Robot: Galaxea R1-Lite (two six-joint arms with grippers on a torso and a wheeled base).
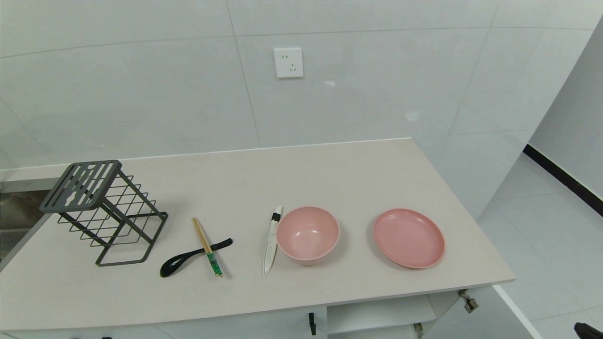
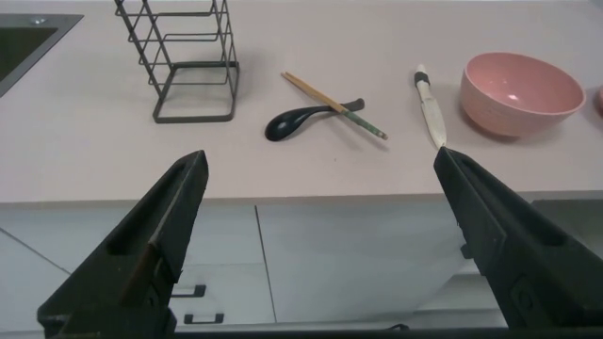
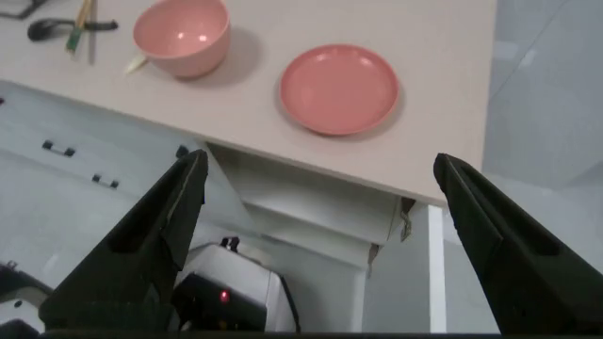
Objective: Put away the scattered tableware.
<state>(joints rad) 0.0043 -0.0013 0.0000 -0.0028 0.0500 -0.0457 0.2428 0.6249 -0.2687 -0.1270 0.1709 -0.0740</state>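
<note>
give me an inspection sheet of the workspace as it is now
surface: beige counter, dry and clean as far as can be seen
job's things: wire rack upright at the left end; black spoon with chopsticks lying across it; knife right beside the bowl, on its left; plate apart, to the right
clutter: nothing seen
grippers: left hand open and empty, in front of the counter edge; right hand open and empty, off the counter's front edge near the plate
cables: nothing seen
surroundings: tiled wall with a socket; sink at the left; cupboard under the plate open
</note>
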